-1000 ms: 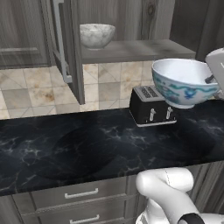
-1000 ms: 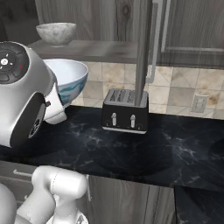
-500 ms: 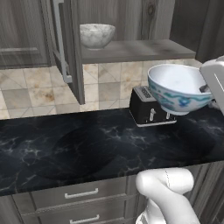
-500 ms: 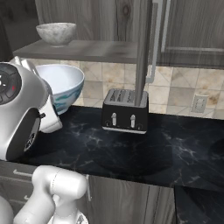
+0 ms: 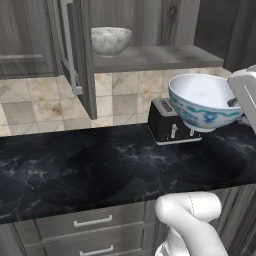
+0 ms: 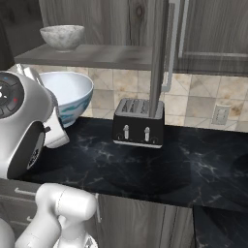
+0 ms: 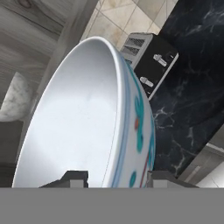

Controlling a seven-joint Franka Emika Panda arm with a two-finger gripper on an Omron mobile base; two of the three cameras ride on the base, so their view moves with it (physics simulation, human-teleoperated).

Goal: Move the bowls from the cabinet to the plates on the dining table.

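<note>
I have the tool [image 7: 114, 177] clamped on the rim of the blue-patterned bowl [image 5: 204, 104], one finger inside and one outside, holding it in the air above the black marble tabletop [image 5: 100, 165] beside the toaster [image 5: 167, 127]. The marbled bowl [image 5: 110, 40] sits on the open cabinet's shelf [image 5: 160, 57].

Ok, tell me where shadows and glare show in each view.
Left base view: soft dark shadows pool on the counter beneath the patterned bowl. Right base view: a shadow lies before the toaster. Hand view: a soft sheen brightens the bowl's inside; no blur.
</note>
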